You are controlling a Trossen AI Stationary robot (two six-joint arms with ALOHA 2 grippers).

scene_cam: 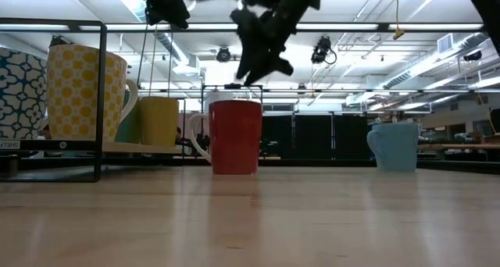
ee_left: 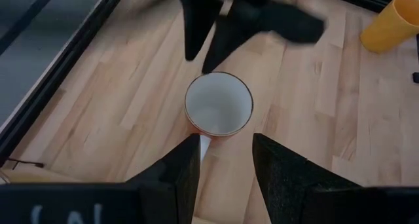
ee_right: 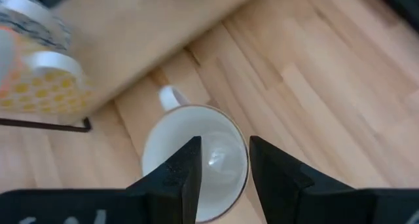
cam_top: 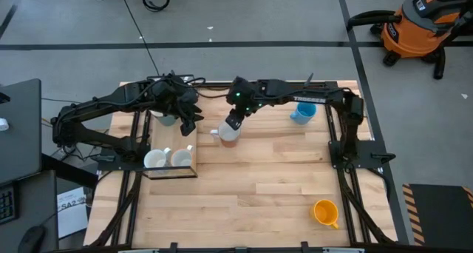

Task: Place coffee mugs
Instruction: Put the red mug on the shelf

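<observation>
A: Where is the red mug (cam_top: 230, 135) now?

B: It stands upright on the bench (cam_top: 266, 186), at the upper middle of the high view. In the low view it is at the centre, red outside, with a white handle on its left side. Inside it is white.

A: And the right gripper (cam_top: 233, 123)?

B: It is just above this mug. In the low view its fingers (scene_cam: 258, 60) hang over the rim and do not touch it. In the right wrist view the fingers are spread, with the mug's opening between them, and they pinch nothing.

A: What about the left gripper (cam_top: 188, 125)?

B: It is to the left of the red mug, above the rack (cam_top: 171, 164), raised from the bench. Its fingers (ee_left: 180, 175) are also spread and empty; the left wrist view looks down on the same mug.

A: Which other mugs do you see?

B: A light blue mug (cam_top: 302, 113) stands at the upper right of the high view, well apart from the red one. An orange-yellow mug (cam_top: 325, 212) stands at the lower right. In the rack at the left I see two white mugs (cam_top: 168, 159) side by side. The low view shows a mug with yellow dots (scene_cam: 82, 95) at the left, beside a blue-and-white patterned mug (scene_cam: 19, 95) at the frame's edge.
</observation>
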